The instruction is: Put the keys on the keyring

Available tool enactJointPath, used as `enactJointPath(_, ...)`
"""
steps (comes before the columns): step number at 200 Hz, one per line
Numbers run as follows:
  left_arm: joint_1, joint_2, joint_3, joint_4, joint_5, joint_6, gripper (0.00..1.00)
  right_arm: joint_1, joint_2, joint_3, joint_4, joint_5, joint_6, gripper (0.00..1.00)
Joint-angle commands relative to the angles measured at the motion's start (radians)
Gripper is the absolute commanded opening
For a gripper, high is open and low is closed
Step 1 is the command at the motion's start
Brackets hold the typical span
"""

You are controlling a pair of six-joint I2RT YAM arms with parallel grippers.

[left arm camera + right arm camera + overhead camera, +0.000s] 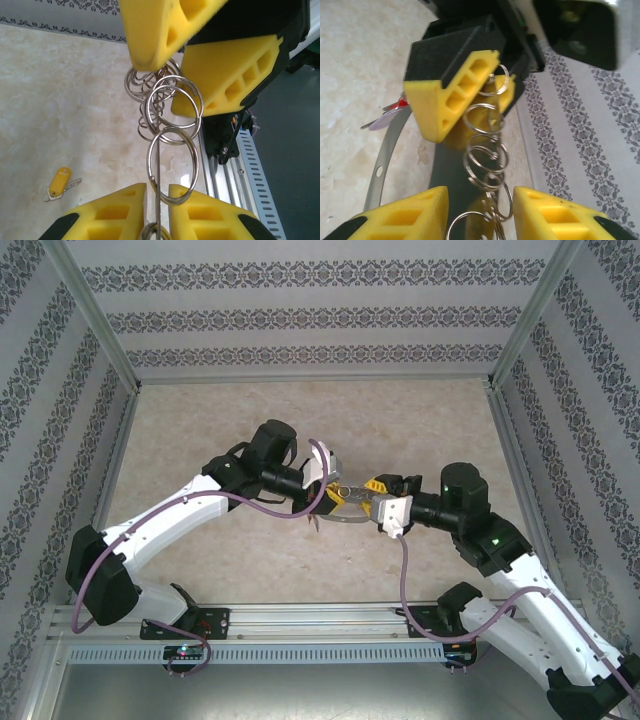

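Nearest the left wrist camera, the left end effector was pressed together on the wire of the keyring. It pinched the ring edge-on and lifted it off the counter. That grip probably served to steady the floppy ring so the other arm could work on it, with its small loops hanging free.

Just beyond, the right end effector faced the left one, its fingers partly spread around the chain of small loops. Whether its pads actually pressed on a loop could not be told. The head-on meeting suggested one arm was acting as a clamp while the other felt for an opening.

Farther off, an orange-yellow key lay flat on the counter, well apart from the ring and not yet threaded. In the right wrist view, a red key and a pale key showed beside the left finger. It was unclear whether they hung from the ring or lay on the counter.

From the near edge, the left arm stretched up and inward with its elbow low. The right arm folded back toward the middle, and the two wrists met over mid-counter.
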Motion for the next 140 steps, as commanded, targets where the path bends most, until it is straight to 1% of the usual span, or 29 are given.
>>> enactJointPath(1,0.005,0.003,0.025,-0.021,0.052,0.040,0.00,0.037,0.013,0.036,-0.012,0.047,-0.076,0.35)
enactJointPath(31,0.005,0.011,0.021,-0.022,0.054,0.037,0.00,0.049,0.020,0.039,0.024,0.070,-0.066,0.35)
enactJointPath(61,0.005,0.011,0.019,-0.032,0.052,0.049,0.00,0.049,0.017,0.049,0.014,0.071,-0.061,0.35)
enactJointPath(80,0.005,0.013,0.018,-0.043,0.051,0.065,0.00,0.048,0.011,0.055,-0.025,0.061,-0.076,0.38)
enactJointPath(124,0.006,0.013,0.021,-0.104,0.057,0.142,0.00,0.046,-0.014,0.067,-0.076,0.031,-0.096,0.41)
enactJointPath(132,0.005,0.014,0.024,-0.125,0.059,0.167,0.00,0.046,-0.013,0.076,-0.104,0.025,-0.116,0.42)
enactJointPath(140,0.005,0.015,0.027,-0.149,0.064,0.197,0.00,0.049,-0.007,0.087,-0.156,0.025,-0.168,0.42)
